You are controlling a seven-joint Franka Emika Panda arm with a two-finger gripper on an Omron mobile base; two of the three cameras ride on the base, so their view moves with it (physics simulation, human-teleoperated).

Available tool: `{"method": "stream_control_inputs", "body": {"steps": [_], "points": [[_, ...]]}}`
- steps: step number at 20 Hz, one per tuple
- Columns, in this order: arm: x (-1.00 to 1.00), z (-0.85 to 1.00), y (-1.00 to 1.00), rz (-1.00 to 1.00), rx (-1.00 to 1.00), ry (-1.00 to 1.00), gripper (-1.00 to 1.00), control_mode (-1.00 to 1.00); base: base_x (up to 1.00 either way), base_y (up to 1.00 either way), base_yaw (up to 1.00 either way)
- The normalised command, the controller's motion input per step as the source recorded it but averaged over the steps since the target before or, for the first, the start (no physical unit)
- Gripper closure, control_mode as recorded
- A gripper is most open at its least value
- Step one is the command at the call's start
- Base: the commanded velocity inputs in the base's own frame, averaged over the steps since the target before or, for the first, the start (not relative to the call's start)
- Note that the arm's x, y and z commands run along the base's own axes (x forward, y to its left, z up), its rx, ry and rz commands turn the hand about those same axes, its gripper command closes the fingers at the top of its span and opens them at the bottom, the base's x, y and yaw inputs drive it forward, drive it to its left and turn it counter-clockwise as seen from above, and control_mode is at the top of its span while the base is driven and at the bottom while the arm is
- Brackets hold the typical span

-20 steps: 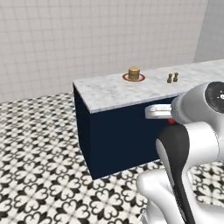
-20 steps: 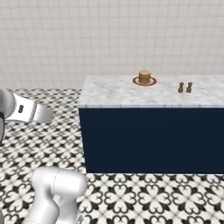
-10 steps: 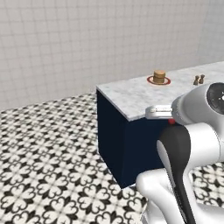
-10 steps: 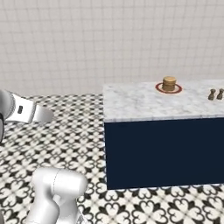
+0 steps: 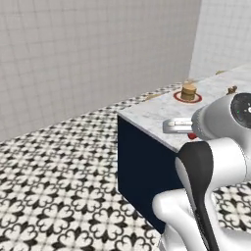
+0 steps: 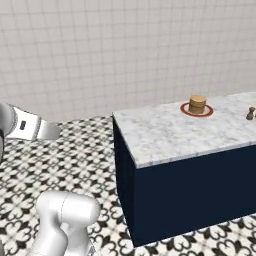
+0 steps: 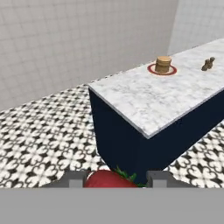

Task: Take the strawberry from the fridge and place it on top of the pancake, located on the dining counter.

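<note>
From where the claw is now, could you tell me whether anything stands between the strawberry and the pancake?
Nothing visible does. The claw holds the strawberry, and bare marble of the dining counter runs to the pancake; the shakers stand off to one side.

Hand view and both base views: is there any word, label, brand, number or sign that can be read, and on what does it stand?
None: no readable text stands on anything.
The dining counter, the pancake and its red-rimmed plate, the two brown shakers, the wall tiles and the strawberry between the fingertips of the gripper are all unmarked.
</note>
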Motion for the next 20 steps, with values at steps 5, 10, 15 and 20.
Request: {"method": "stream_control_inputs", "body": {"steps": [5,10,15,20], "points": [[0.0,0.0,0.0,0.0,0.0,0.0,1.0,1.0,0.91,1.0,-0.43],[0.0,0.0,0.0,0.0,0.0,0.0,1.0,1.0,0.9,1.0,-0.44],[0.0,0.0,0.0,0.0,0.0,0.0,1.0,1.0,0.88,1.0,-0.42],[0.0,0.0,0.0,0.0,0.0,0.0,1.0,1.0,0.79,1.0,-0.38]]}}
